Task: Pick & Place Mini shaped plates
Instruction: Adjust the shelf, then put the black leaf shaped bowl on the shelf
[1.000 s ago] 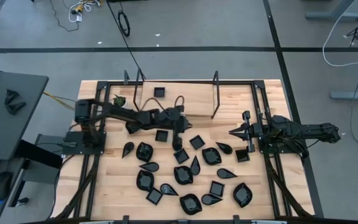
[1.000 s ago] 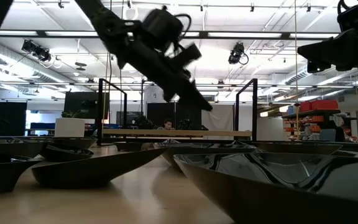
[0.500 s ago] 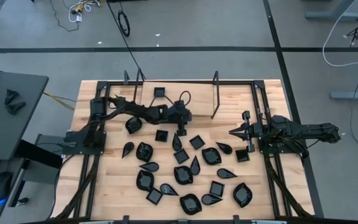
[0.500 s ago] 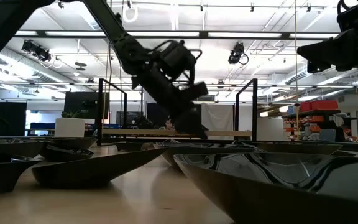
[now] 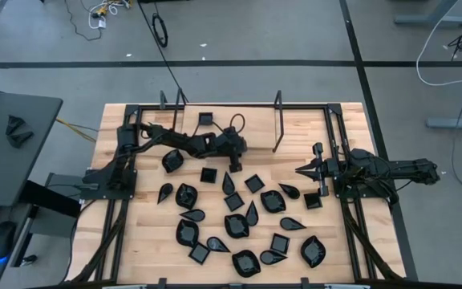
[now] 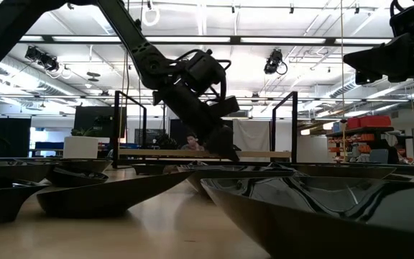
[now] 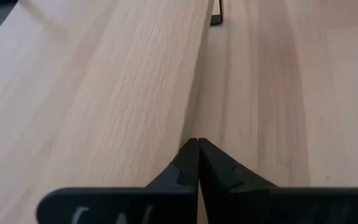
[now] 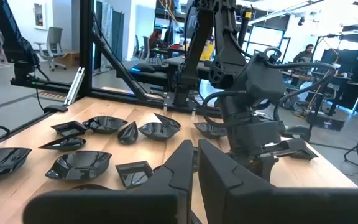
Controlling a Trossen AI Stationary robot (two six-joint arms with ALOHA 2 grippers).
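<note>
Start at the left: your left gripper (image 5: 236, 166) has pulled back toward 12 o'clock over the last second. It was higher up near the table's centre; now it hangs low over bare wood just beyond the top edge of the plates (image 5: 239, 225), between a square plate (image 5: 208, 174) at its 8 o'clock and a leaf plate (image 5: 228, 184) at its 6 o'clock. Its fingers (image 7: 194, 163) have pinched fully together with nothing between them, and its wrist view shows only bare table (image 7: 104, 81) and the edge of the raised wooden shelf ahead. I read that as no plate lifted on this pass, so you would likely need to spread the fingers and come down again on a rim.

The plates lie scattered from the centre toward 6 o'clock, with two strays: one by the left arm at 10 o'clock (image 5: 172, 160) and a square one (image 5: 205, 118) near 12 o'clock.

To the right, your right gripper (image 5: 301, 170) has not moved. It waits at 3 o'clock, fingers (image 8: 179, 163) nearly together and holding nothing, with a square plate (image 5: 313, 201) just beside it.
</note>
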